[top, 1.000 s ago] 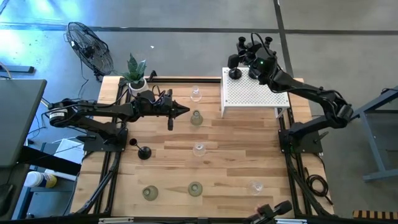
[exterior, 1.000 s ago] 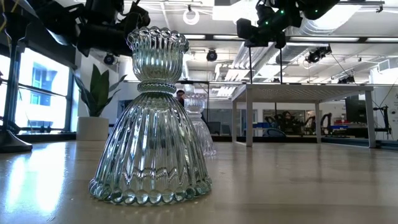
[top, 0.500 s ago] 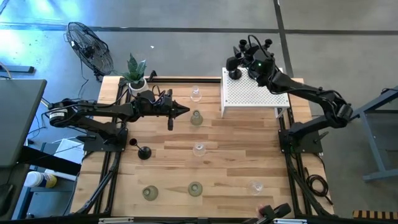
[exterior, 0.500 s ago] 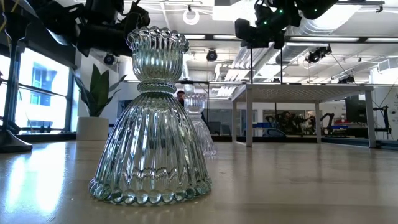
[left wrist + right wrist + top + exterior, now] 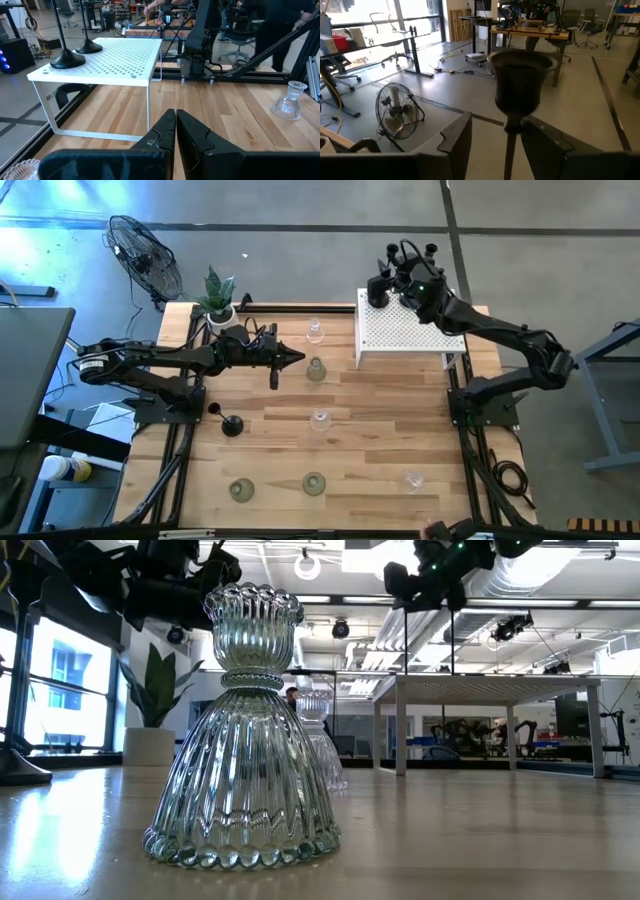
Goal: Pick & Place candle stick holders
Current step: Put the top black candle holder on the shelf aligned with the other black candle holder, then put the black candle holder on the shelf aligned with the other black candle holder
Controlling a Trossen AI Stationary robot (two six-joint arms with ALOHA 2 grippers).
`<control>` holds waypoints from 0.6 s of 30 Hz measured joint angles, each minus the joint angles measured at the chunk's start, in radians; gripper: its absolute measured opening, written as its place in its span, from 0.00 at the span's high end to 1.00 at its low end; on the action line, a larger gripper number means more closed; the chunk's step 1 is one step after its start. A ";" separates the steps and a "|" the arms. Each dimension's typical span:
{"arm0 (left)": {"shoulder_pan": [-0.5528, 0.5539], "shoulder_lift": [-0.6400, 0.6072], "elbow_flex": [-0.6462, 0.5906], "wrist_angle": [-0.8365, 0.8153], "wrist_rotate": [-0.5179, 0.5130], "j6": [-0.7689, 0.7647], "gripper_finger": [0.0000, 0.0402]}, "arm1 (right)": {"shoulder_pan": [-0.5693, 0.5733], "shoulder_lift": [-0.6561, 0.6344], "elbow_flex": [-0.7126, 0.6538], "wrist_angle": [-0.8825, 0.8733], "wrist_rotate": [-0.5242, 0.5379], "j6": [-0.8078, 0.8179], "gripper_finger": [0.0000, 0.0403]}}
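A black candle stick holder stands on the far left corner of the white perforated box. My right gripper is open, with one finger on each side of the thin stem and touching nothing. The left wrist view shows two black bases on the box top. My left gripper is shut and level above the table, beside a pale-green holder. More holders stand on the table: clear ones, pale-green ones and a black one.
A green plant in a white pot stands at the table's far left corner. A floor fan is beyond it, off the table. In the low view a ribbed glass holder stands close to the camera. Bare wood lies between the holders.
My right gripper has shifted slightly toward the table's near edge, staying over the box's far left corner. The holders have kept their places.
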 joint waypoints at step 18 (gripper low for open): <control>0.000 0.000 0.000 -0.001 0.000 -0.003 0.96 | 0.109 -0.115 0.000 -0.228 0.018 -0.026 0.65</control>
